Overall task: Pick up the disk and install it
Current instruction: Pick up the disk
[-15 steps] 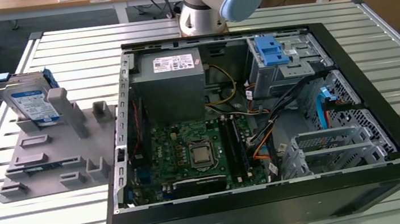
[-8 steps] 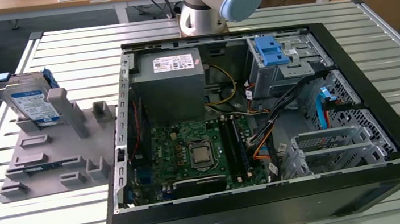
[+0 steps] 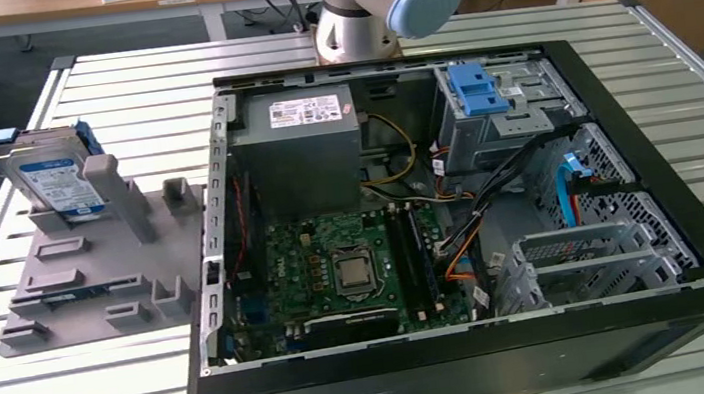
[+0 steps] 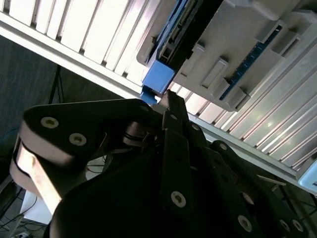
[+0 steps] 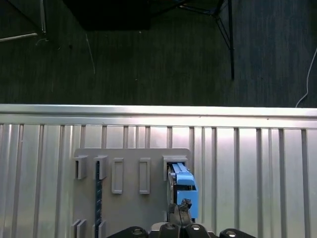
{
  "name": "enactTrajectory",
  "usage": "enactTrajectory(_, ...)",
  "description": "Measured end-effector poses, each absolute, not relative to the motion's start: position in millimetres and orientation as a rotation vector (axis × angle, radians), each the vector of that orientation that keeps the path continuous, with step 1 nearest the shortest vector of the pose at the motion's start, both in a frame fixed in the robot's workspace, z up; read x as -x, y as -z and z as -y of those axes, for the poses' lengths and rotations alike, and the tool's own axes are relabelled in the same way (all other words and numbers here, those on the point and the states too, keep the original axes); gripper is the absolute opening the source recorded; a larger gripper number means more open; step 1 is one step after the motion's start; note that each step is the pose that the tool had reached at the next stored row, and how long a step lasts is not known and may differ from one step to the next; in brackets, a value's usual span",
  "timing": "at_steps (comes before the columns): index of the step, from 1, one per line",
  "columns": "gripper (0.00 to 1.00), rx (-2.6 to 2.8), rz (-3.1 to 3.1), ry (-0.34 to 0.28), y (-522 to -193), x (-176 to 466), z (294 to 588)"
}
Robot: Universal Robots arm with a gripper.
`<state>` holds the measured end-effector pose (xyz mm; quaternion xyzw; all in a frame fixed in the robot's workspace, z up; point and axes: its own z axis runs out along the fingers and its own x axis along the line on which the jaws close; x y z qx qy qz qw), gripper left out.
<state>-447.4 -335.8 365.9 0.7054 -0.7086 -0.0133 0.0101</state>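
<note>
Closest to the lens in the first wrist view, the tool (image 5: 181, 208) hangs w/ its two tips drawn together, nothing clamped between them. Just beyond it stands the disk (image 5: 184, 184), seen edge-on w/ its blue carrier bracket uppermost, slotted upright in a grey holder (image 5: 129, 198). Whether the tool touches the bracket: can't tell. The holder lies flat on the slatted metal desk (image 5: 257, 163); past the desk's edge is dark floor (image 5: 148, 59). In the second wrist view the black tool (image 4: 171, 101) sits close to the blue end of the bracket.

Exterior view, front to back: an open PC case (image 3: 483, 387) lies on its side, w/ the mobo (image 3: 334, 270) in its near half and the grey PSU (image 3: 306, 152) behind that. A drive cage (image 3: 504, 123) w/ a blue latch (image 3: 476, 91) is at the far corner, on the exterior view's right. The holder sits just beside the case on the exterior view's left, w/ the disk upright at its far end, label toward the camera. At the desk's far edge, behind the case, stands the arm base (image 3: 352, 31).
</note>
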Motion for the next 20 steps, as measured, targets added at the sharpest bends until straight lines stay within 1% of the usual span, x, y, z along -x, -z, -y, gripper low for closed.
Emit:
enactTrajectory(11,0.11,-2.113,2.302,0.038,-363.9,447.4,335.7)
enactTrajectory(13,0.23,-2.11,2.305,0.038,-363.9,447.4,335.7)
enactTrajectory(14,0.23,-2.11,2.306,0.038,-363.9,447.4,335.7)
enactTrajectory(15,0.29,-2.112,2.307,0.035,-363.8,447.4,335.8)
enactTrajectory(16,0.29,-2.114,2.31,0.03,-363.6,447.4,335.8)
enactTrajectory(17,0.36,-2.116,2.312,0.025,-363.4,447.4,335.8)
enactTrajectory(20,0.36,-2.129,2.326,0.0,-362.5,447.8,335.7)
